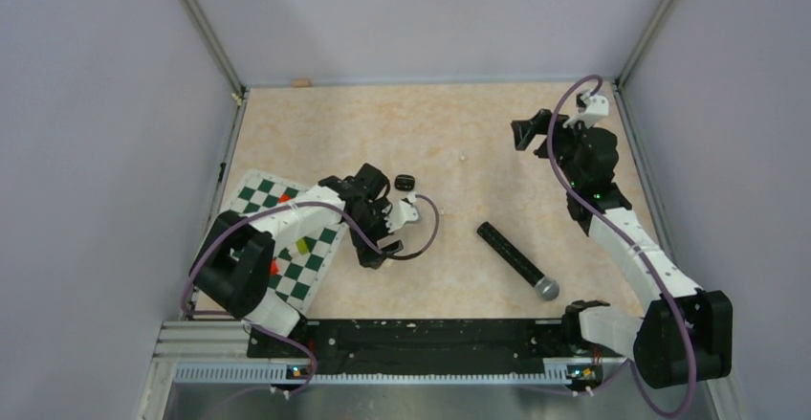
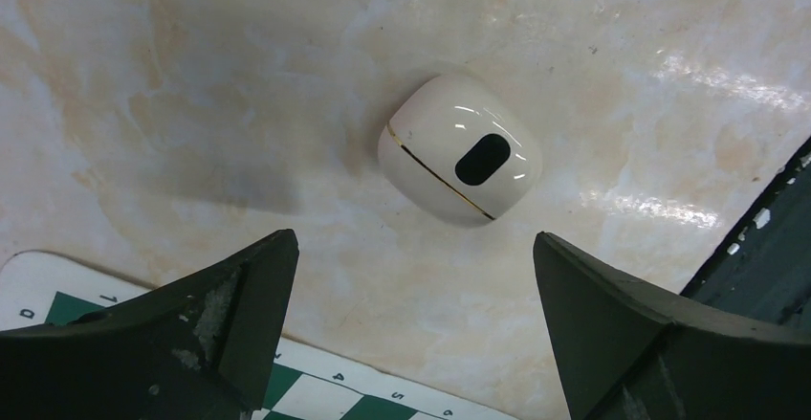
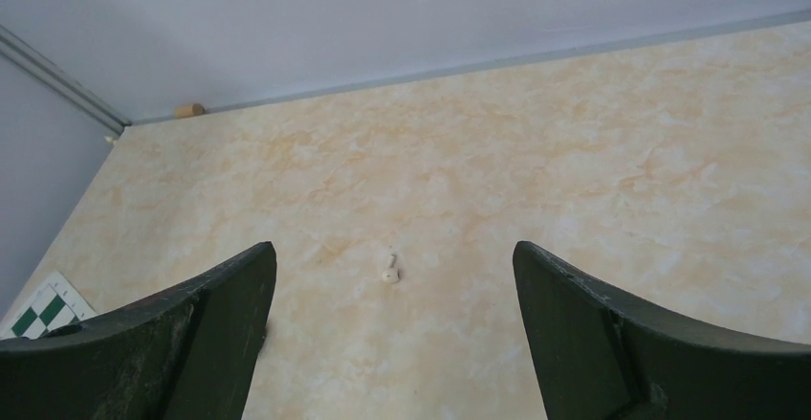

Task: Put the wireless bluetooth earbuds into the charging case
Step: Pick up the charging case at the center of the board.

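left gripper [image 2: 413,248] spread, empty, beside closed charging case [image 2: 459,148]; right gripper [image 3: 394,248] spread, empty, facing loose earbud [image 3: 389,269]. pre-grasp step; next needs case opened.

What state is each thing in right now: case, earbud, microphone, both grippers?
White rounded plastic charging case: lid shut, lying free.
Tiny white earbud: loose, outside the case.
Black stick microphone: lying flat.
Left gripper: open, empty.
Right gripper: open, empty.
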`<state>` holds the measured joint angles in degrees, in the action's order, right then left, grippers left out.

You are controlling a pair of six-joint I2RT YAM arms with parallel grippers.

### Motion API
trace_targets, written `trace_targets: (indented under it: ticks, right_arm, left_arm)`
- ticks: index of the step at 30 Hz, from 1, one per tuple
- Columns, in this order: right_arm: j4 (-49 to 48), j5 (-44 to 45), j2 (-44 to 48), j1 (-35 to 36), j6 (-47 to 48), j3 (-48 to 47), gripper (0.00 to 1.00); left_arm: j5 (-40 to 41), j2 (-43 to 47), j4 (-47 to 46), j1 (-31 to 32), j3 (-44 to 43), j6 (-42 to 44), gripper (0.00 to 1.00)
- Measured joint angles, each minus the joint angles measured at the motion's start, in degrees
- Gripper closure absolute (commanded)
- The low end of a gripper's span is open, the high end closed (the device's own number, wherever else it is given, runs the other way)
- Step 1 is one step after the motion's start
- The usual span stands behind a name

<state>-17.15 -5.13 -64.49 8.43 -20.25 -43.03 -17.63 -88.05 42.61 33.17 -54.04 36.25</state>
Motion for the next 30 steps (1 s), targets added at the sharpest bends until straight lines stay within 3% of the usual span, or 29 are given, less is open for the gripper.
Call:
trace_targets:
  ticks: [17,30]
  right_arm:
    - [0.04,-0.55,1.05,0.0,-0.44,0.0,0.08]
    - [0.04,-0.24,1.36,0.0,-0.42,0.02,0.08]
  left_arm:
    - [14.14,-3.48,-8.0,2.84,0.81,-3.13,0.01]
    - [15.56,-9.05,-10.97,3.37,-5.22,-5.14,0.01]
